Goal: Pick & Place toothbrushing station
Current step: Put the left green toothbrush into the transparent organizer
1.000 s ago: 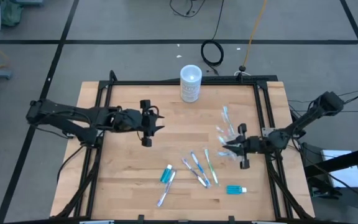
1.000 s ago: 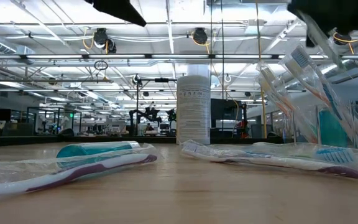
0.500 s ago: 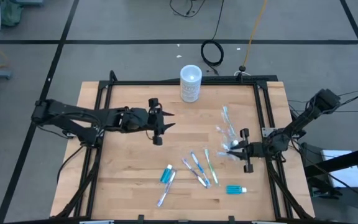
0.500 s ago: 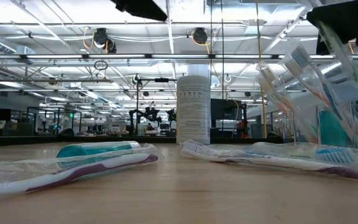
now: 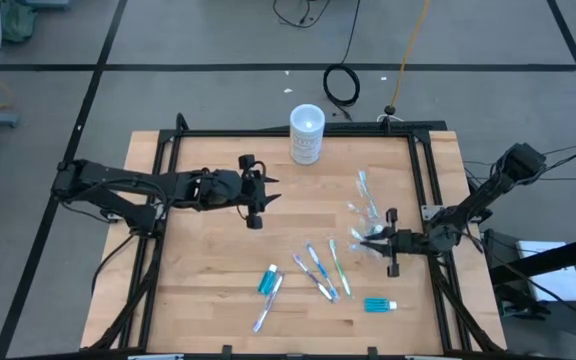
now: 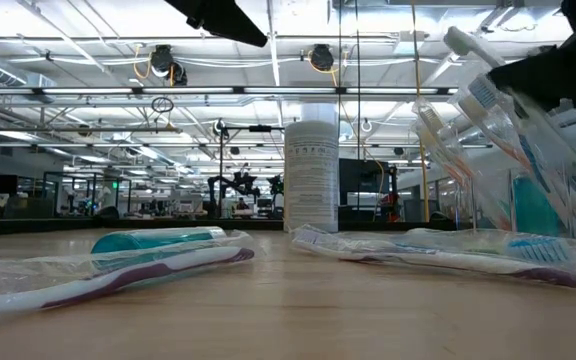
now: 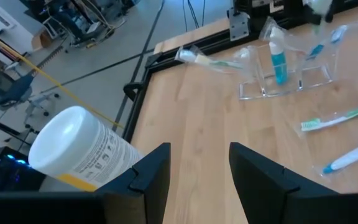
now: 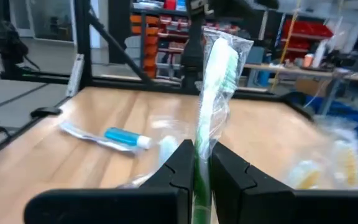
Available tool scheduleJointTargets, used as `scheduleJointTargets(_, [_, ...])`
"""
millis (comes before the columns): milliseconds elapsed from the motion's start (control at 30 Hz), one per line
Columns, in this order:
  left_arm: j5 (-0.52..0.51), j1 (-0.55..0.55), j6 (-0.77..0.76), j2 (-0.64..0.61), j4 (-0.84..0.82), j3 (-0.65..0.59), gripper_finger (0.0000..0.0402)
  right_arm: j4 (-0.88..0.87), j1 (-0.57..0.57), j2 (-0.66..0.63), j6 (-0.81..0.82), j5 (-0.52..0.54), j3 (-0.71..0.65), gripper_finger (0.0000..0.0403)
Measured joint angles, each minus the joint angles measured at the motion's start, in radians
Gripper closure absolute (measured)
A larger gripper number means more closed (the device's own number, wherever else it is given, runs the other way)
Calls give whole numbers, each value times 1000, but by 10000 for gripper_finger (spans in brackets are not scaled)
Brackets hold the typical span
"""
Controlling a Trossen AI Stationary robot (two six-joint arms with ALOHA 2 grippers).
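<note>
Wooden bench (image 5: 218,260) with a black frame carries everything, and both dark arms reach over it from opposite sides. Near the far edge stands a frosted container (image 5: 307,135) with a white lid, upright, apart from the rest.

Left hand (image 5: 259,191) hovers over bare wood in the bench's left half, short of the container; its fingers (image 7: 148,177) stand apart with nothing between them. Right hand (image 5: 380,240) sits near the right edge, closed tight on a wrapped green toothbrush (image 8: 215,81), which stands up between the fingers in its own wrist view.

Just beside that hand is the clear plastic cup (image 5: 370,215), holding several toothbrushes and a teal tube (image 7: 278,59); in the left wrist view the cup stands upright.

Loose wrapped toothbrushes (image 5: 318,270) lie in a small cluster toward the near middle of the bench. Left of them, another teal tube (image 5: 266,280) lies touching a single toothbrush (image 5: 267,303). A third teal tube (image 5: 379,305) lies alone near the front right.
</note>
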Motion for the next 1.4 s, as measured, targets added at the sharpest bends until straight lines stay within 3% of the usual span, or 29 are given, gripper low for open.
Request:
scheduleJointTargets(133, [3, -1, 0, 0, 1, 0, 231, 0, 0, 46, 79, 0, 0, 379])
scheduleJointTargets(233, [3, 0, 0, 0, 2, 0, 231, -8, 0, 82, 77, 5, 0, 350])
scheduleJointTargets(400, [3, -1, 2, 0, 2, 0, 231, 71, 0, 95, -9, 110, 0, 279])
scheduleJointTargets(533, [3, 0, 6, 0, 2, 0, 231, 250, 0, 67, -202, 110, 1, 237])
scheduleJointTargets(667, [3, -1, 8, 0, 3, 0, 231, 351, -7, 41, -327, 104, 1, 214])
scheduleJointTargets(800, [3, 0, 7, 0, 2, 0, 231, 327, -37, 37, -291, 102, 1, 205])
scheduleJointTargets(900, [3, 0, 11, 0, 3, 0, 231, 299, -61, 37, -248, 33, 1, 203])
scheduleJointTargets(967, [2, 0, 19, 0, 7, 0, 231, 291, -85, 37, -198, -90, 8, 203])
scheduleJointTargets(1067, [3, -1, 24, 0, 18, 0, 231, 194, -117, 37, -147, -225, 68, 202])
scheduleJointTargets(1133, [2, 0, 24, 0, 25, 0, 231, 56, -133, 37, -135, -234, 142, 202])
scheduleJointTargets(1400, [3, -2, 25, 0, 25, 0, 231, -690, -152, 37, 43, -39, 483, 202])
